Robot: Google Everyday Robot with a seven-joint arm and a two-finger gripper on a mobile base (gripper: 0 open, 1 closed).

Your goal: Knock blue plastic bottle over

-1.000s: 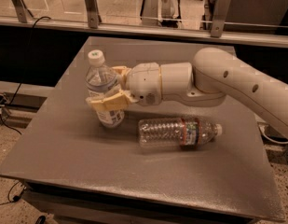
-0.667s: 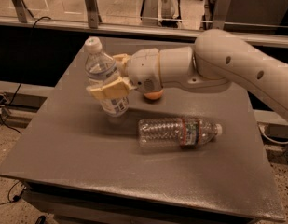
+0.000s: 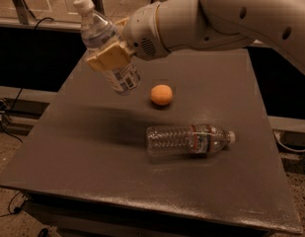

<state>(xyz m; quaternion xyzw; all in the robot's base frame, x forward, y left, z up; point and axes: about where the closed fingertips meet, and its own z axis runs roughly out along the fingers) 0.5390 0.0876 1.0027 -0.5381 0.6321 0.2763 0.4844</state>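
Note:
The blue plastic bottle [image 3: 100,36] is clear with a white cap and a blue-and-white label. It is lifted off the grey table [image 3: 93,152] and tilted, cap up-left, at the upper left of the camera view. My gripper [image 3: 110,57] is shut on the bottle's middle, its tan fingers [image 3: 106,58] wrapped around it, with the white arm reaching in from the upper right.
A slimmer ribbed clear bottle [image 3: 189,138] with a red-green label lies on its side at the table's middle right. An orange ball [image 3: 161,95] sits behind it. A railing and cables lie beyond the table's far left edge.
The gripper has lifted the blue plastic bottle off the table and tilted it up and to the left. The orange ball, hidden before, now shows.

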